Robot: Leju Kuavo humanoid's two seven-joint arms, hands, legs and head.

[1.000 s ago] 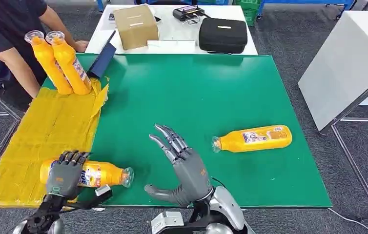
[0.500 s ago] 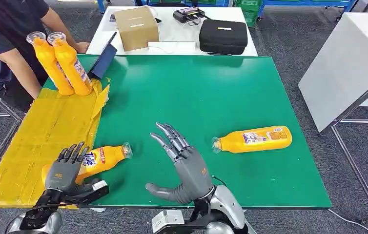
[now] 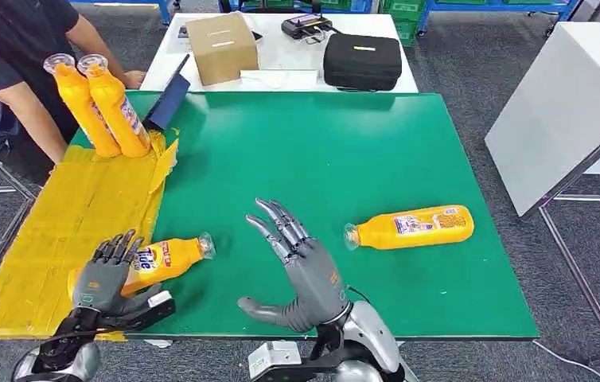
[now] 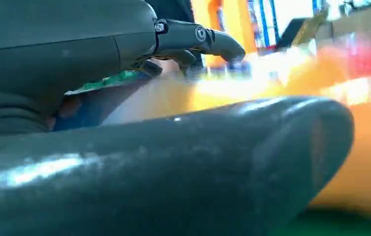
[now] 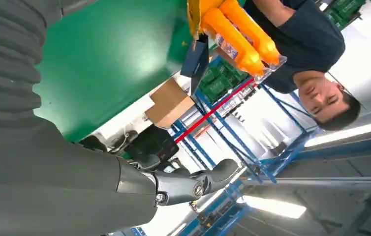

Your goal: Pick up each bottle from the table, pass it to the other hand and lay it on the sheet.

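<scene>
Since earlier frame, near bottle (image 3: 157, 261) is swung neck-up, released by left hand (image 3: 99, 278), fingers apart, half on sheet (image 3: 58, 239). Right hand (image 3: 301, 270) spread, empty. Two bottles (image 3: 102, 103) placed; far bottle (image 3: 412, 227) left on table (image 3: 321, 159).

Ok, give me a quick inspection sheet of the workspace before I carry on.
Surface: green table top, yellow sheet along its left side.
Job's things: Tide bottle lying across the sheet's edge; second bottle lying on the green; two bottles upright at the sheet's far end.
Clutter: dark blue flat object at the green's far left, by the sheet.
Hands: left hand over the Tide bottle, grip unclear; right hand open, fingers spread.
Cables: one on the floor by the table's near right corner, more on the white table.
Surroundings: person at far left; white table with cardboard box and black case.
</scene>
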